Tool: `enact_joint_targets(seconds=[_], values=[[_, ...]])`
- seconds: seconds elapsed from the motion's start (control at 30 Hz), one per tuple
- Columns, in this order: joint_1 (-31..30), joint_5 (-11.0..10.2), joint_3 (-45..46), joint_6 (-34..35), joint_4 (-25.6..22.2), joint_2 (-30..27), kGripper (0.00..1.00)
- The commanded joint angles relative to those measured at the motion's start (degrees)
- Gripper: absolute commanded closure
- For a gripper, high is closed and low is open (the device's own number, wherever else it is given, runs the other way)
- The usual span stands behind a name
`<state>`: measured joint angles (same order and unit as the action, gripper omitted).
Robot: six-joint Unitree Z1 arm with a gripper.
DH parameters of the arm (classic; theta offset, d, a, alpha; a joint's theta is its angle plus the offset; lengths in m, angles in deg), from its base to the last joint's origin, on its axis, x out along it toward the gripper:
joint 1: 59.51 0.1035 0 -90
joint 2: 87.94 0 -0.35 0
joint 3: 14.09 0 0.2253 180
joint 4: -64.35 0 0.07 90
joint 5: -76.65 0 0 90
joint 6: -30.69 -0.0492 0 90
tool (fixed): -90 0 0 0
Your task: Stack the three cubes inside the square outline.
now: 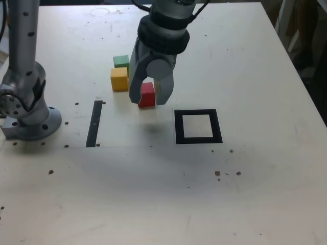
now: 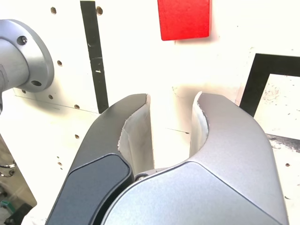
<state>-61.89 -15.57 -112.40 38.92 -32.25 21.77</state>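
Observation:
The red cube (image 1: 146, 95) sits on the white table, seen in the exterior view between the two fingers of my gripper (image 1: 150, 100). In the wrist view the red cube (image 2: 183, 19) lies beyond the fingertips. My gripper (image 2: 172, 96) stands open by about a cube's width, with only bare table between its pads. The yellow cube (image 1: 119, 79) and the green cube (image 1: 121, 62) stand close together, to the exterior view's left of the gripper. The square outline (image 1: 179, 127) lies empty toward the exterior view's right and nearer the camera; one corner of the outline (image 2: 255, 79) shows in the wrist view.
A narrow straight black strip (image 1: 94, 123) lies on the table near the arm's grey base (image 1: 28, 120); both the strip (image 2: 96, 61) and the base (image 2: 23, 56) also show in the wrist view. Small holes and dark specks dot the white table (image 1: 255, 194).

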Motion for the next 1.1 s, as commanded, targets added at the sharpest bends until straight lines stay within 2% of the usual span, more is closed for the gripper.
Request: enact_joint_targets(seconds=[0.0,0.13,0.2,0.6,1.07], values=[[0.0,-0.4,0.3,-0.1,0.1,-0.6,0.49],[0.8,-1.3,2.0,-0.1,0.8,-1.8,0.12],[1.8,-1.5,3.7,0.1,1.3,-2.7,0.04],[7.8,-1.6,9.5,-0.3,5.2,-4.9,0.01],[13.9,-1.7,11.5,-5.3,10.3,-3.1,0.01]])
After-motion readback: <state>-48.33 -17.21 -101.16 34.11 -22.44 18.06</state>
